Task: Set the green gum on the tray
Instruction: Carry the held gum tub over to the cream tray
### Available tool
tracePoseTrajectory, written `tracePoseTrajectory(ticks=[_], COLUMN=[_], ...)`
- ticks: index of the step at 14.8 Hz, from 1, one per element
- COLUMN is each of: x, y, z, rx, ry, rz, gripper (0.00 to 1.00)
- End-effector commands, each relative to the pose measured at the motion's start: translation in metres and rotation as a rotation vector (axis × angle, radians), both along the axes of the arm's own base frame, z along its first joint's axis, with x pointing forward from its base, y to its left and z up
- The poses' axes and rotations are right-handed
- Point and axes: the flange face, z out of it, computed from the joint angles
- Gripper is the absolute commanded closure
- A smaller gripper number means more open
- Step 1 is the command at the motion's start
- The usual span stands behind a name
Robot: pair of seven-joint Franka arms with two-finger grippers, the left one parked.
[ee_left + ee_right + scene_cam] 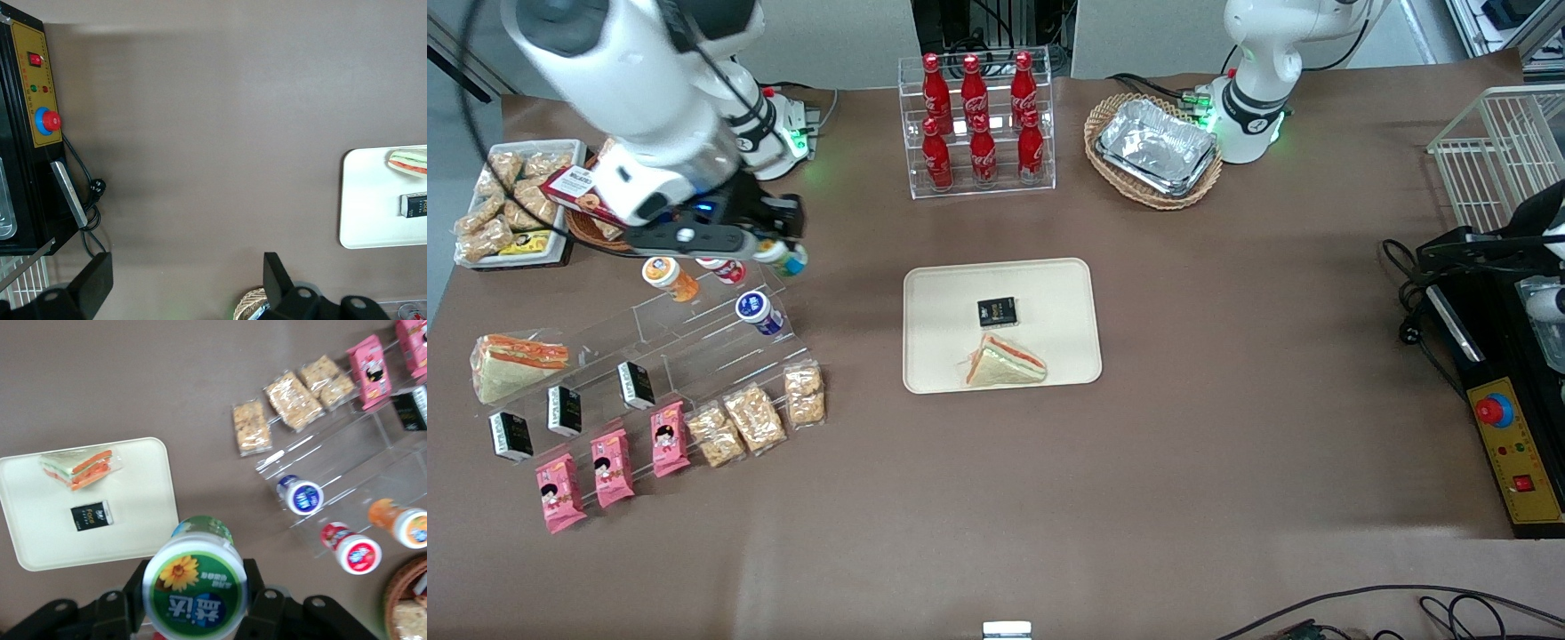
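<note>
My right gripper (775,250) is shut on the green gum (783,257), a small bottle with a white lid, a green and yellow label and a teal base. It holds the bottle in the air above the top of the clear stepped shelf (694,342). In the right wrist view the gum's lid (195,588) sits between my black fingers (263,600). The cream-beige tray (1049,293) lies on the table toward the parked arm's end from the gripper, with a sandwich (1003,364) and a small black box (997,311) on it. The tray also shows in the right wrist view (140,520).
On the shelf lie an orange gum bottle (669,276), a red one (723,269) and a dark blue one (759,312), with black boxes, pink packets and cracker packs lower down. A cola rack (978,124) and a wicker basket with foil tray (1154,149) stand farther from the camera.
</note>
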Motion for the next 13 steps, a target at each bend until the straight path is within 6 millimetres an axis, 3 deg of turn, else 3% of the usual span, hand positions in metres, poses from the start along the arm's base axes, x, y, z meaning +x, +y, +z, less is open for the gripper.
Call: tracePoseTrajectory(ticks=[1,5,8,13], x=[-0.002,-0.026,-0.042,-0.061], y=[0.033,0.063,0.074,0.100], z=[-0.055,-0.144,-0.215,-0.294], rx=[0.012,0.028,0.029,0.035], ry=[-0.001,-0.033,-0.044,-0.061], rz=[-0.089,-0.121,-0.143,-0.188], gripper=[0.78,0.78,0.78,0.78])
